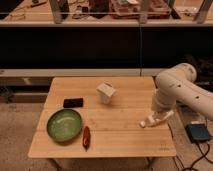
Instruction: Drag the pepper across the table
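The pepper, a small dark red chili, lies on the light wooden table near its front edge, just right of a green bowl. My gripper hangs from the white arm at the table's right side, low over the wood, far to the right of the pepper and apart from it. It seems to hold something that I cannot make out.
A black rectangular block lies behind the bowl. A small white carton stands at the table's middle back. A dark device with a cable lies on the floor to the right. Dark shelving runs behind the table.
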`<state>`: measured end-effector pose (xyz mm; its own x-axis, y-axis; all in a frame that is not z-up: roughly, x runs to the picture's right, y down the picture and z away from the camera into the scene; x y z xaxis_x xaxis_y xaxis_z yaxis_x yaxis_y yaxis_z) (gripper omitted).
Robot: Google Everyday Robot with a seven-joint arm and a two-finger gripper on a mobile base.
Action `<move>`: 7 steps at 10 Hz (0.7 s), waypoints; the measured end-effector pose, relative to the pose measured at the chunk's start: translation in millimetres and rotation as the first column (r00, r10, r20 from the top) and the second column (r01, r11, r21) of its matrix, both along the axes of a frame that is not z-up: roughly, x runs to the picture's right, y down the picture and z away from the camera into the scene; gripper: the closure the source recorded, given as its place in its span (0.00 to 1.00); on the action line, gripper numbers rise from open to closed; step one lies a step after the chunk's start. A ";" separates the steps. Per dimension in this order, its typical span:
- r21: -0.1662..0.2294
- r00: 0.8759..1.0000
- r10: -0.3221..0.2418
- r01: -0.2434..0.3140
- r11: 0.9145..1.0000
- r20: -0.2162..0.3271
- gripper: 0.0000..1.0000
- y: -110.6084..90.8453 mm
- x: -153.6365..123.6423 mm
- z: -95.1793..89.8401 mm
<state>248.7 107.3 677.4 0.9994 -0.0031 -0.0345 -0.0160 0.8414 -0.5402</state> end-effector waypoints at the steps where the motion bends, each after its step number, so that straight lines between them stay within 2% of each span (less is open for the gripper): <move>1: 0.003 1.000 -0.009 0.009 1.000 -0.002 0.59 -0.2 -4.1 0.5; 2: 0.014 0.999 -0.040 0.040 0.999 -0.009 0.59 -1.2 -12.7 -0.3; 5: 0.008 0.999 -0.044 0.044 0.999 -0.007 0.59 -5.7 -33.4 9.8; 7: 0.007 0.998 -0.056 0.056 0.998 0.000 0.59 -4.2 -30.5 6.3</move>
<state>218.1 103.0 683.7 0.9977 -0.0588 -0.0350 0.0310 0.8447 -0.5343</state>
